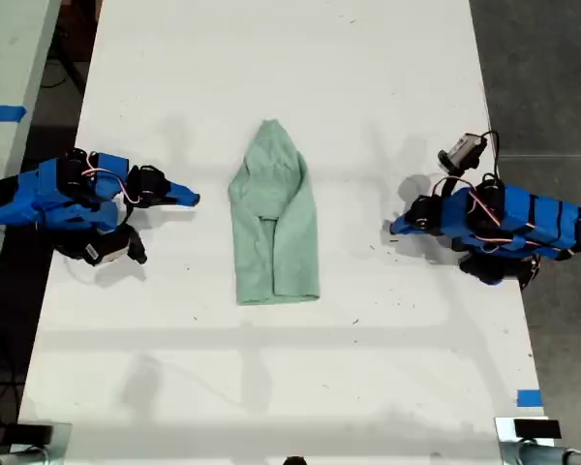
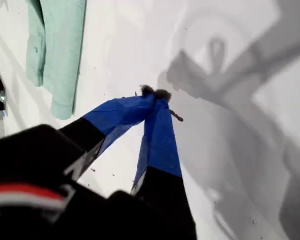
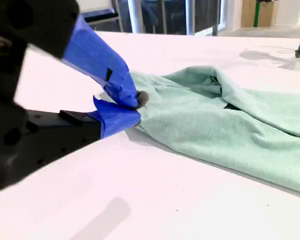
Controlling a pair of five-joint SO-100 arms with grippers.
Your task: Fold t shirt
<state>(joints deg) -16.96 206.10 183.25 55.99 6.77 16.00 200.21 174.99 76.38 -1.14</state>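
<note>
The t shirt is seen lying on the white table, drawn into a long narrow strip with both sides folded in, so the lengthwise folds are judged done and a crosswise fold appears left. The first gripper is parked well apart from the shirt, its jaws brought together at the tips on nothing. The second gripper is held near the shirt's edge, jaws closed; cloth is not touched.
</note>
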